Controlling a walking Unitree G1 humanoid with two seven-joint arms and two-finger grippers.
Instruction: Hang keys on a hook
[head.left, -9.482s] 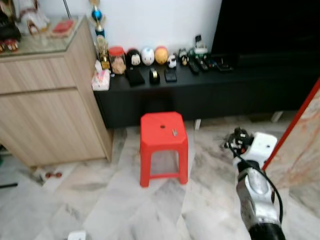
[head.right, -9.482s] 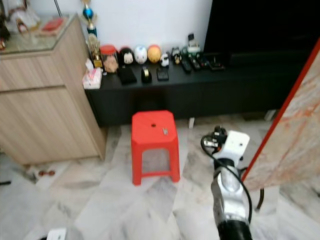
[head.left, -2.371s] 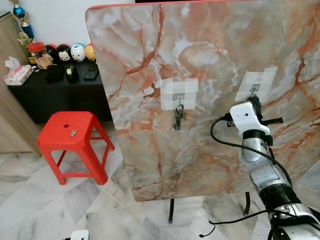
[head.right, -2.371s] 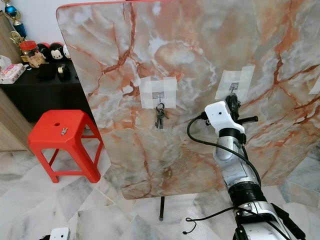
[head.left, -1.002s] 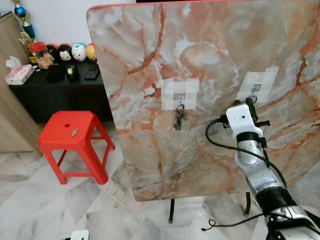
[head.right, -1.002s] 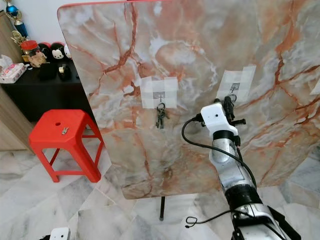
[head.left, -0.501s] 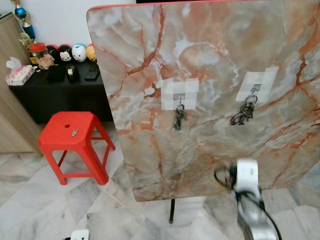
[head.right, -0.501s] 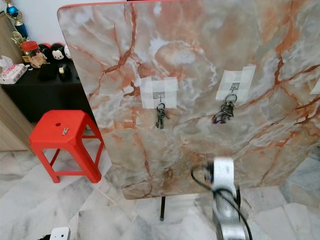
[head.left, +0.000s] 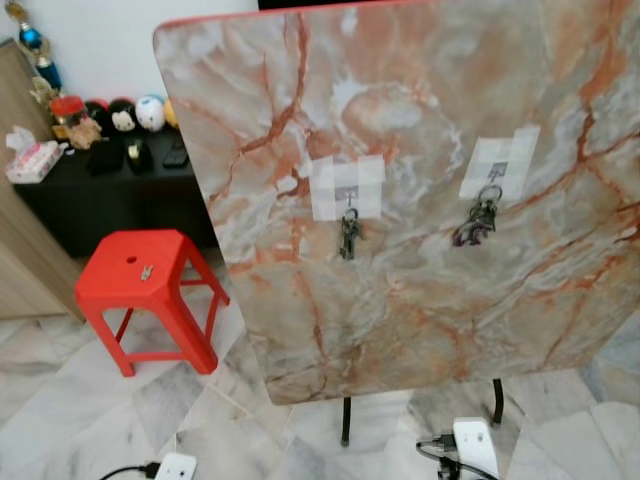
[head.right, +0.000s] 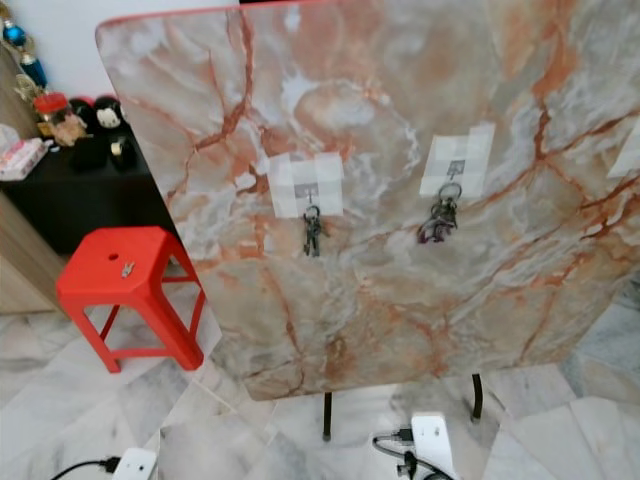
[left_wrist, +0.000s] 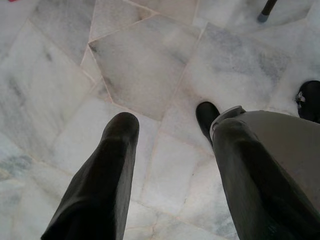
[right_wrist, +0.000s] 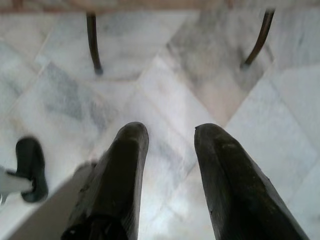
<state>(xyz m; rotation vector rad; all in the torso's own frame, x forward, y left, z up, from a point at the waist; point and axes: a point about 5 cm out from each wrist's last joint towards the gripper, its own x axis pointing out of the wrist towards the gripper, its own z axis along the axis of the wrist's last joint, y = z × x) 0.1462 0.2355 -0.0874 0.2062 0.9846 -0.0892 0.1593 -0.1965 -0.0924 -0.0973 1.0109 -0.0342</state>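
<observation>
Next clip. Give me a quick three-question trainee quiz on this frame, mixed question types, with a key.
1. True or false: both taped hooks on the tilted marble-patterned board carry keys.
2. The right-hand bunch of keys is: A) on the red plastic stool, B) on a hook, C) in the right gripper.
3. What small thing lies on the stool?

Key: 1 true. 2 B. 3 a small metal object, too small to identify.

Red stool (head.left: 150, 281) (small clip on top), black cabinet (head.left: 110, 195), marble floor (head.left: 70, 400)
</observation>
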